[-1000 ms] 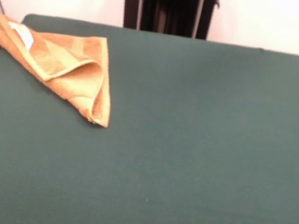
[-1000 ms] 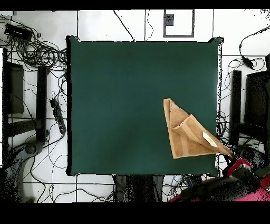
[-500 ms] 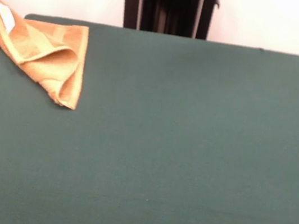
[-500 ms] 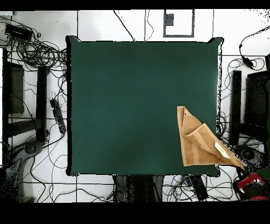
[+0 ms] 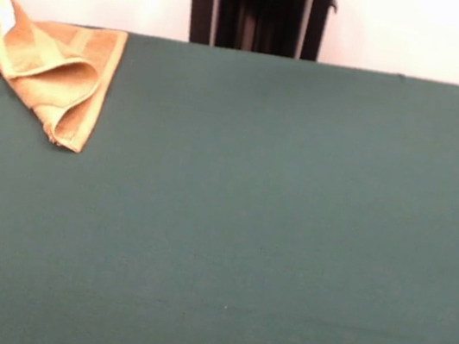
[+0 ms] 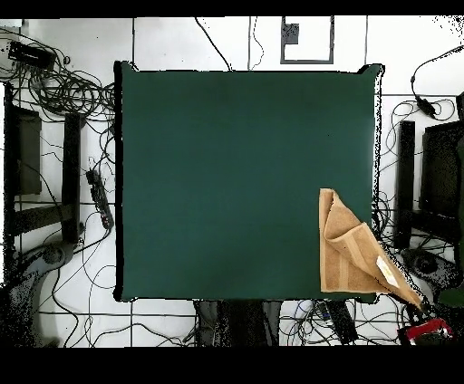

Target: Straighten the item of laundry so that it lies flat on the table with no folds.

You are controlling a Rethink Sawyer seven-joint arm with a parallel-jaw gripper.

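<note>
You see the pincer [image 6: 426, 328] only as a red shape off the table's corner in the overhead view, and as a sliver of red at the top left edge of the front view. It is clenched.

The towel [image 5: 53, 74] stretches from the pincer onto the table [image 5: 272, 231]. One corner rises toward the red shape, pulled taut past the table's edge, so part of the cloth hangs clear of the green surface. Whether that corner actually meets the pincer is not plain from either view.

The white label [image 5: 3, 11] sits on the raised strip, on the stretch nearest the pincer. Farther from the pincer, the towel lies on the table folded over itself: a rounded fold shows in the front view, with a point of cloth reaching away from the pincer across the felt. In the overhead view the towel [image 6: 349, 254] forms a rough triangle, its broad side along the table's edge nearest the pincer, its tip pointing away.

The smooth border band runs along the towel's outer side in the front view.

The rest of the table, well apart from the pincer, carries nothing else you can see.

Cables [image 6: 63, 86] litter the floor around the table.
</note>
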